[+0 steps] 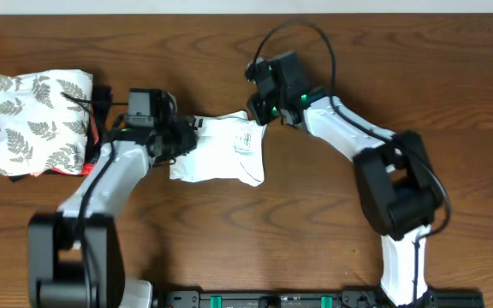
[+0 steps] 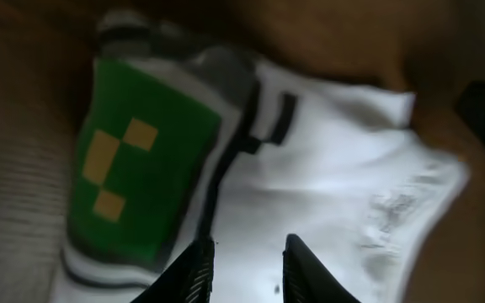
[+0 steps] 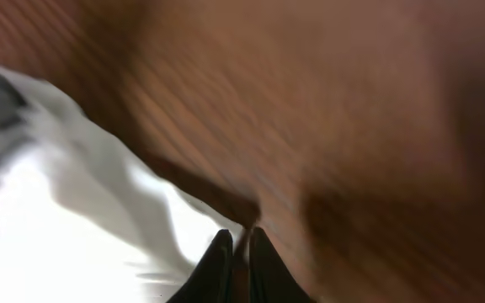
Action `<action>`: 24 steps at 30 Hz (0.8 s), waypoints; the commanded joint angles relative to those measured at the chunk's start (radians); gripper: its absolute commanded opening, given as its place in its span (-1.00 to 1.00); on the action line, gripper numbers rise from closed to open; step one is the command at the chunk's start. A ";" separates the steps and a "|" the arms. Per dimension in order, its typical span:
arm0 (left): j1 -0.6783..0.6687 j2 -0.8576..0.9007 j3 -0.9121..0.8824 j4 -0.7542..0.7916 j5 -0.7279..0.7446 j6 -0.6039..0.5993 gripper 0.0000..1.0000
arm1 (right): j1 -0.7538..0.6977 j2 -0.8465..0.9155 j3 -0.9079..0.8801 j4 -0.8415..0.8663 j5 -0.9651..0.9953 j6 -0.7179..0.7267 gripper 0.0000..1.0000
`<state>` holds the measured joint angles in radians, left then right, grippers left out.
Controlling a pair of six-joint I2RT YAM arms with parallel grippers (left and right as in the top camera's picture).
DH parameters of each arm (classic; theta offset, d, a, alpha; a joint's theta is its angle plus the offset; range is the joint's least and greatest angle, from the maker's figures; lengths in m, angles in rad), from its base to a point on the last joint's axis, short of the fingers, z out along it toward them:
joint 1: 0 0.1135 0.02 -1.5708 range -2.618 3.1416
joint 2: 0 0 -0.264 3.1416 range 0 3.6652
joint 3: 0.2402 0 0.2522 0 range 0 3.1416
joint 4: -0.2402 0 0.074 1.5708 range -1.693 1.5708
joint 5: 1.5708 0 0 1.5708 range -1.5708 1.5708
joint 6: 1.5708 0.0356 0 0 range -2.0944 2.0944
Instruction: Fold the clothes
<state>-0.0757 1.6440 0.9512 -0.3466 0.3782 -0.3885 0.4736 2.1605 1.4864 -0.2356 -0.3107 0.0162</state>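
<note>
Overhead: T-shirt (image 1: 216, 158) lies crosswise on the worktop (image 1: 315, 231).
Left gripper (image 1: 187, 137), jaws apart, over its left end; right gripper (image 1: 259, 115), closed, at its far right corner.

No words, brands or numbers are legible. The white T-shirt (image 2: 343, 177) carries a green print (image 2: 141, 177) with three yellow squares, left wrist view's left.

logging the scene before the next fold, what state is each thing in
T-shirt: partly folded, rumpled
fern-pattern cloth: folded
left gripper: open, over the T-shirt
right gripper: shut, at the T-shirt's edge; whether it pinches cloth is unclear
</note>
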 commanded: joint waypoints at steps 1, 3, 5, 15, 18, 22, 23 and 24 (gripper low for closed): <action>-0.013 0.075 0.008 0.010 0.004 0.009 -0.42 | 0.007 0.022 -0.002 0.020 0.016 -0.003 -0.85; -0.020 0.109 0.008 0.019 0.004 0.009 -0.31 | 0.006 0.033 -0.002 0.031 0.015 -0.002 -0.85; -0.022 0.142 0.008 0.036 0.004 0.009 -0.18 | 0.006 0.041 -0.002 0.019 0.014 -0.002 -0.85; -0.020 0.187 0.009 0.165 -0.032 0.047 -0.17 | 0.064 0.067 -0.004 -0.197 -0.029 -0.003 -0.97; -0.013 0.187 0.009 0.220 -0.055 0.085 -0.17 | 0.080 0.067 -0.004 -0.261 -0.029 -0.003 -0.98; 0.016 0.186 0.009 0.240 -0.174 0.093 -0.16 | 0.091 0.067 -0.004 -0.333 -0.029 0.006 -0.97; 0.026 0.186 0.009 0.249 -0.187 0.111 -0.16 | 0.092 0.067 -0.004 -0.350 -0.030 0.008 -0.97; 0.037 0.186 0.009 0.261 -0.188 0.127 -0.16 | 0.092 0.067 -0.004 -0.369 -0.029 0.023 -0.97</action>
<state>-0.0769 1.8046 0.9615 -0.0948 0.3016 -0.3157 0.5472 2.1933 1.5101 -0.5636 -0.3607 0.0189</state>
